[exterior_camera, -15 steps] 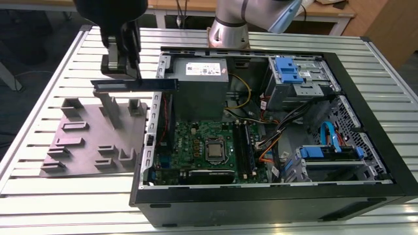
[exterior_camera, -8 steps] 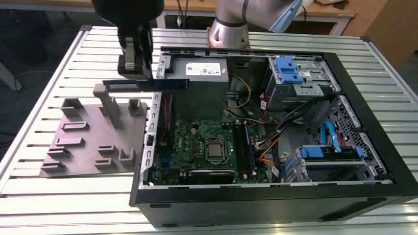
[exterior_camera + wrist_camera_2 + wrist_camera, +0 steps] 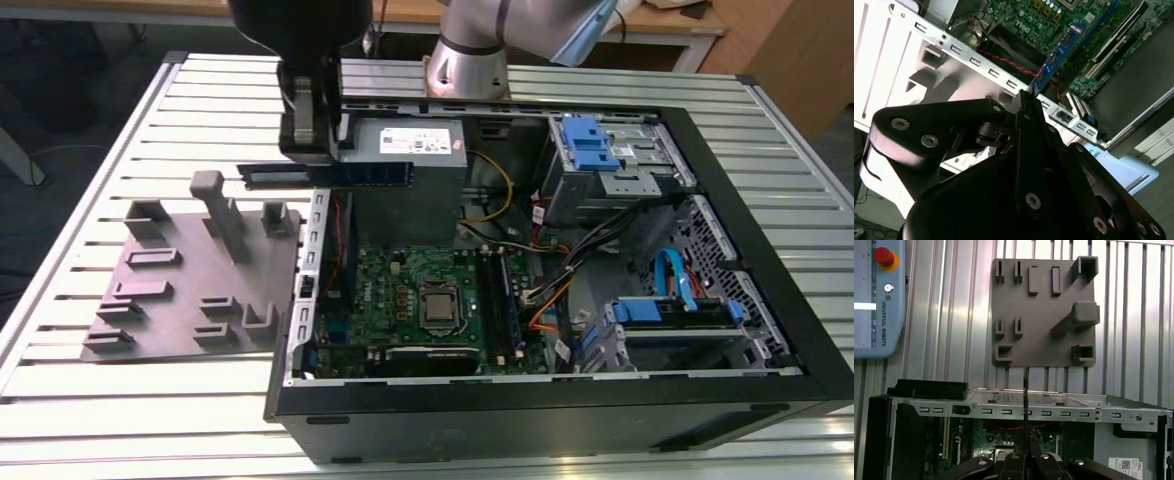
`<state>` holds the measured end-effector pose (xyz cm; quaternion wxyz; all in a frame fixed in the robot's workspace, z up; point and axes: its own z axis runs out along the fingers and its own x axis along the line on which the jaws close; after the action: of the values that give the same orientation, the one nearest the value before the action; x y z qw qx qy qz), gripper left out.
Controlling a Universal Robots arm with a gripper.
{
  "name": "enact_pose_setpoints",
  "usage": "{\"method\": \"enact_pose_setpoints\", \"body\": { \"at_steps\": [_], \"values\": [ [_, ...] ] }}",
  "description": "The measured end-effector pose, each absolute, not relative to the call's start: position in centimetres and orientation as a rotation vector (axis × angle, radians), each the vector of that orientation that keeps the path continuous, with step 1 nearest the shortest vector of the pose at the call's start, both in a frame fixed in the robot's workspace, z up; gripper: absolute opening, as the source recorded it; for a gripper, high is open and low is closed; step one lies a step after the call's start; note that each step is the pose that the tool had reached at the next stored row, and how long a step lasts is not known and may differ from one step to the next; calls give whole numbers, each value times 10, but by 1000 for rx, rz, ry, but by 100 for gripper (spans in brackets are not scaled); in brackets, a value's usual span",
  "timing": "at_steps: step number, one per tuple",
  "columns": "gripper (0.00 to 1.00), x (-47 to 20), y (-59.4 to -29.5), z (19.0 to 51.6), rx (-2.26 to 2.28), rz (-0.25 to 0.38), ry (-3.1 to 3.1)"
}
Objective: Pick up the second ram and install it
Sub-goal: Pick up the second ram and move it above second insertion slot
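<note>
The second ram [image 3: 360, 175] is a long, narrow blue-green stick that hangs level in the air over the open computer case's wall on the exterior view's left. My gripper [image 3: 314, 160] is shut on it near its middle. In the second wrist view the ram [image 3: 1059, 55] sticks out from my gripper [image 3: 1026, 97] toward the motherboard [image 3: 1054, 15]. The first wrist view has it edge-on as a thin dark line [image 3: 1025, 400] above my gripper [image 3: 1025, 445]. On the motherboard [image 3: 400, 290], the long dark slots [image 3: 501, 300] run beside the silver processor [image 3: 441, 305].
A grey fixture plate [image 3: 187, 290] with upright posts lies on the slatted table, on the exterior view's left of the black case [image 3: 747, 400]. A power supply [image 3: 407, 150], blue drive brackets [image 3: 587, 140] and loose cables [image 3: 561, 250] fill the case. A pendant with a red button [image 3: 884, 257] lies on the table.
</note>
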<state>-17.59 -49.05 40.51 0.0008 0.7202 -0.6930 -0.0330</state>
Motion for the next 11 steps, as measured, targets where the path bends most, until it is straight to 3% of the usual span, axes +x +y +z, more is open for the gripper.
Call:
{"method": "enact_pose_setpoints", "body": {
  "at_steps": [11],
  "values": [
    [14,-147,-490,405,2260,-106,-2175]
  ]
}}
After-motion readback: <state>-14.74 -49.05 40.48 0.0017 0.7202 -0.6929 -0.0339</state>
